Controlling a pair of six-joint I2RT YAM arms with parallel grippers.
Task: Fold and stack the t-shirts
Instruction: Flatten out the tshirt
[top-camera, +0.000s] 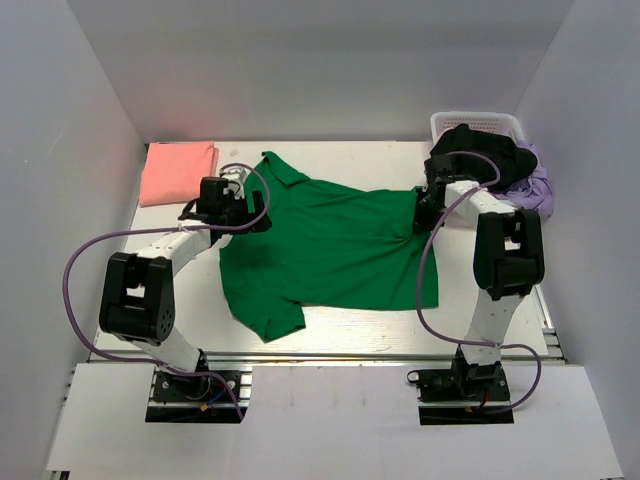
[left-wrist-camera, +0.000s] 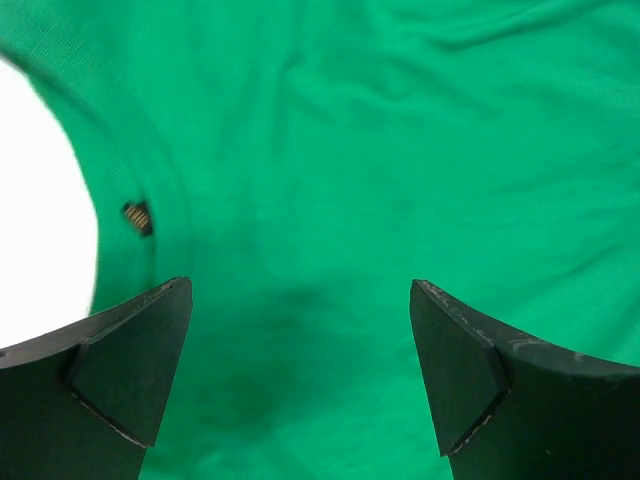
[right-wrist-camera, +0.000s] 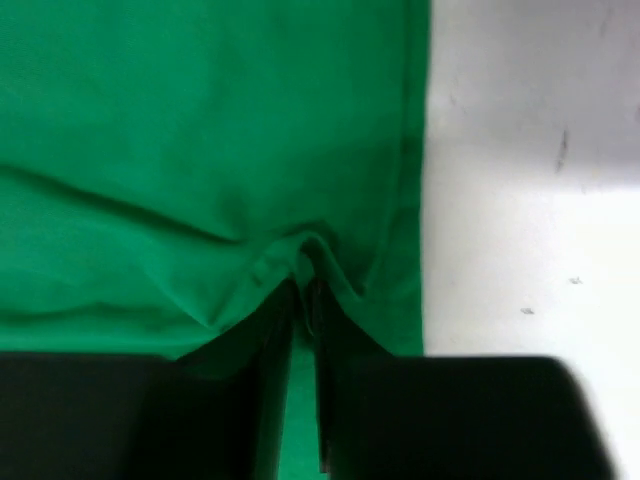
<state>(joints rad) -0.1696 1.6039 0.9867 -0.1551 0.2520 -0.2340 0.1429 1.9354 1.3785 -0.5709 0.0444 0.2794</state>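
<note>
The bright green t-shirt (top-camera: 330, 245) lies spread and creased across the middle of the worktop (top-camera: 380, 325), collar toward its far-left corner. The salmon-pink t-shirt (top-camera: 178, 172) lies folded flat in that far-left corner

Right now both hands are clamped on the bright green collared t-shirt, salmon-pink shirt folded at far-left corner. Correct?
Not both. The left wrist view shows the left hand open above the bright green collared t-shirt, gripping nothing. Only the right hand is shut on it, pinching a fold near its edge. The salmon-pink shirt is folded at the far-left corner.
</note>
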